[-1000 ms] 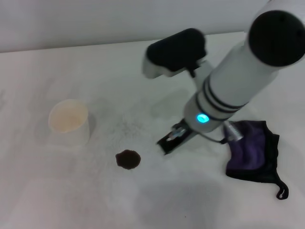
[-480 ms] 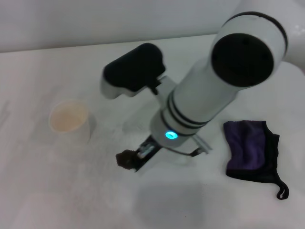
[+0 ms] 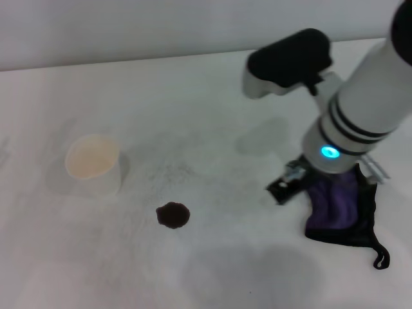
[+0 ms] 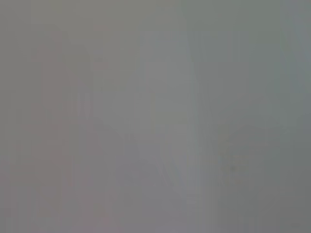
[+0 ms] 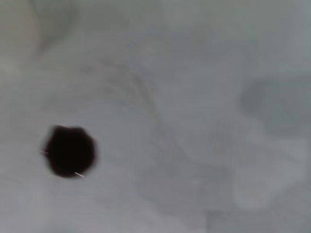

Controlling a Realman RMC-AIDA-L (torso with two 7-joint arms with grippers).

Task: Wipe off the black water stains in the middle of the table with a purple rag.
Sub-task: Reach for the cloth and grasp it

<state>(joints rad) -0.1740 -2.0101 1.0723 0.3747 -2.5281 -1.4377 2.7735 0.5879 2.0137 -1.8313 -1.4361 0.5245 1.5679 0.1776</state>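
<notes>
your right gripper sits at the rag, likely to fetch it; fingers' state untellable; stain unwiped, well apart.

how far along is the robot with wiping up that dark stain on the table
Nothing is wiped yet: the small roundish dark brown-black stain sits whole on the broad white matte table, near the pale cup. In hand: the right gripper is low at the edge of the crumpled purple rag with black trim, which lies on the table. Left to do: grasp the rag, carry it to the stain and wipe. The left arm is not visible.
</notes>
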